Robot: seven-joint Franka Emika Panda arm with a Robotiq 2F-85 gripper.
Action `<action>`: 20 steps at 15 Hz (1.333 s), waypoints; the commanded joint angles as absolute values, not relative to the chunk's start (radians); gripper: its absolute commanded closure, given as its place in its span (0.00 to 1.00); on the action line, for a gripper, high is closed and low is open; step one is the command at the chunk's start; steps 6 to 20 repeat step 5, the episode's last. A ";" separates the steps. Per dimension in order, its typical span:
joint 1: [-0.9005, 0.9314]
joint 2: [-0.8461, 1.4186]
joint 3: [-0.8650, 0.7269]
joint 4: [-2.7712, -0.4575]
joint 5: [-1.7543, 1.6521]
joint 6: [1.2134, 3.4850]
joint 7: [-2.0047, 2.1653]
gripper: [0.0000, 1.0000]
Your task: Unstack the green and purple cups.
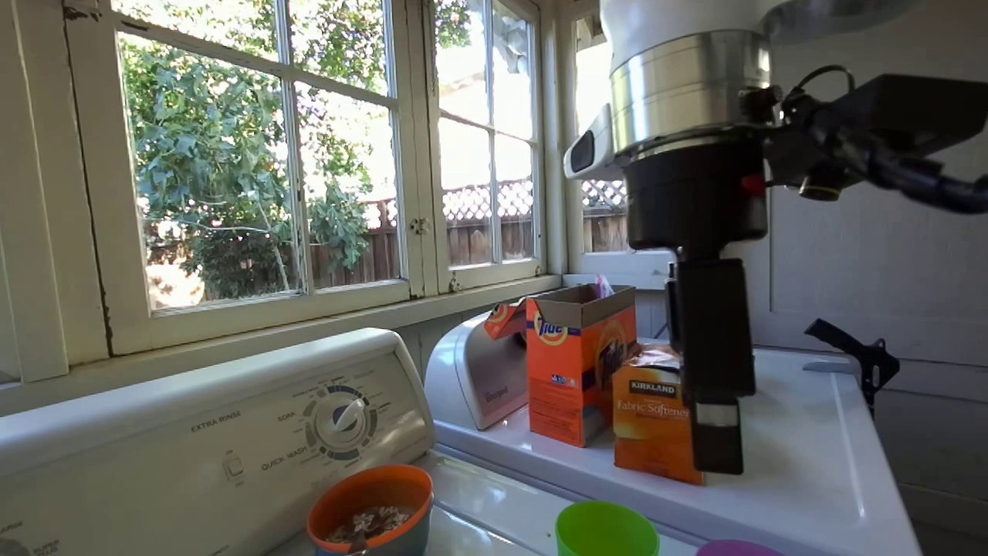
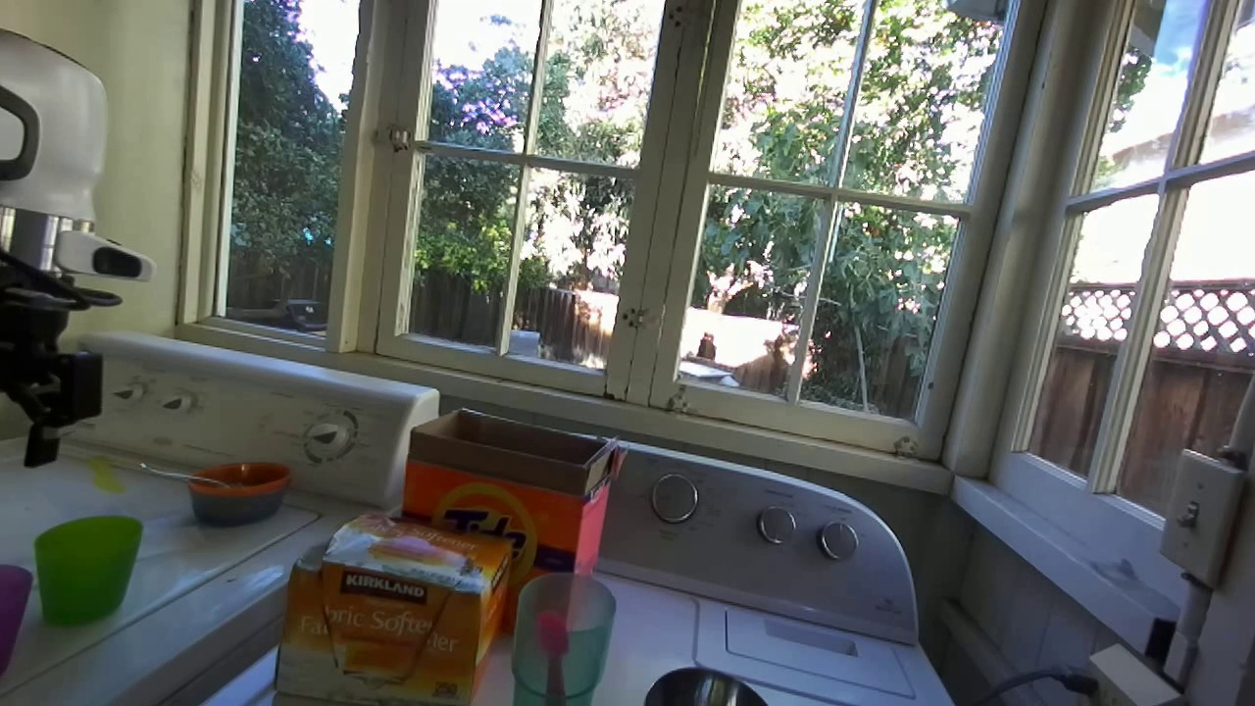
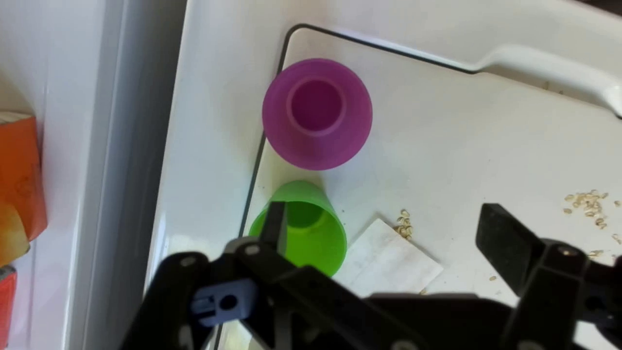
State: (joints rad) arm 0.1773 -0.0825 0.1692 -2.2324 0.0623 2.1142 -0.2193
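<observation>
The green cup stands upright and open on the white washer top in the wrist view. The purple cup stands upright beside it, apart from it. The green cup also shows in both exterior views. The purple cup is cut by the frame edge in both exterior views. My gripper is open and empty, its fingers wide apart. It hangs pointing down above the washer top in both exterior views. In the wrist view the left finger covers part of the green cup.
An orange-rimmed bowl with oats and a spoon stands by the control panel. A Tide box and a fabric softener box stand on the adjacent machine, with a teal cup. A white square and loose oats lie near the cups.
</observation>
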 commanded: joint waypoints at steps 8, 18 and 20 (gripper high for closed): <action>0.175 -0.133 0.154 -2.281 0.073 2.112 -0.202 0.00; 0.175 -0.133 0.154 -2.281 0.073 2.112 -0.202 0.00; 0.175 -0.133 0.154 -2.281 0.073 2.112 -0.202 0.00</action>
